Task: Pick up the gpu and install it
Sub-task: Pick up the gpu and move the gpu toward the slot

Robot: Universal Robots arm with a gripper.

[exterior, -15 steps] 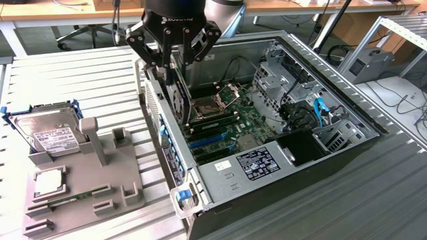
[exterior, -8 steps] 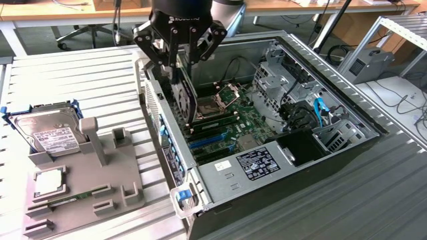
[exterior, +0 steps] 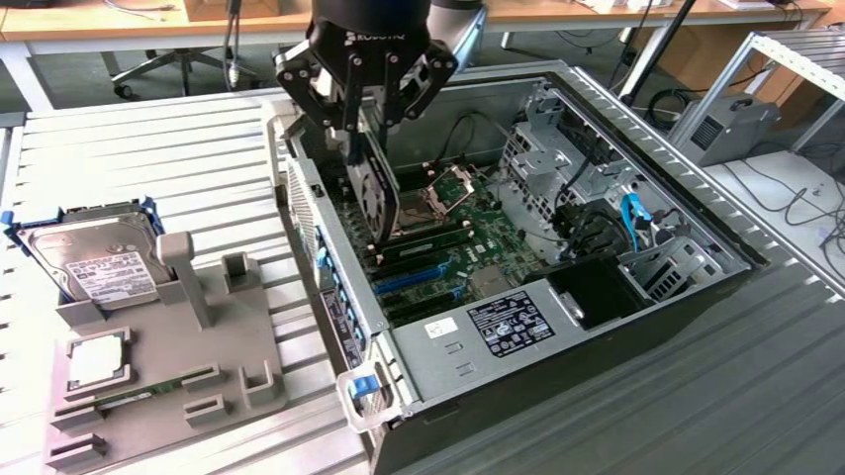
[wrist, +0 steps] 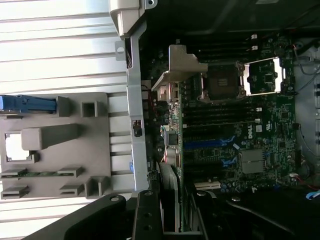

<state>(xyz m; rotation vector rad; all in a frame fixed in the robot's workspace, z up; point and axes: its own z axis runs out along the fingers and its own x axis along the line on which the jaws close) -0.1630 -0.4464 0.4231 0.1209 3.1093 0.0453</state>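
The black two-finger gripper [exterior: 366, 127] is in the upper middle of the exterior view, above the open dark grey computer case [exterior: 687, 297] that lies on its side on the table of pale slats [exterior: 158, 158]. Its fingers are clamped on the upper edge of the gpu [exterior: 374, 193], a thin flat card with a dark face on a green circuit board. The gpu hangs upright in the air at about the height of the case's rim, just beside the case wall at the exterior view's left. Its lower edge is still well above the green motherboard [exterior: 482, 237] and the long blue slots [exterior: 410, 280].

In the wrist view the gripper [wrist: 172, 216] holds the gpu [wrist: 172, 170] from both sides, and the card is seen edge-on, with its narrow silver metal bracket [wrist: 181, 62] at the far end.

In the lower left of the exterior view is a grey plastic holder tray [exterior: 198, 327]. A silver hard drive with a white label [exterior: 95, 262] leans in it.
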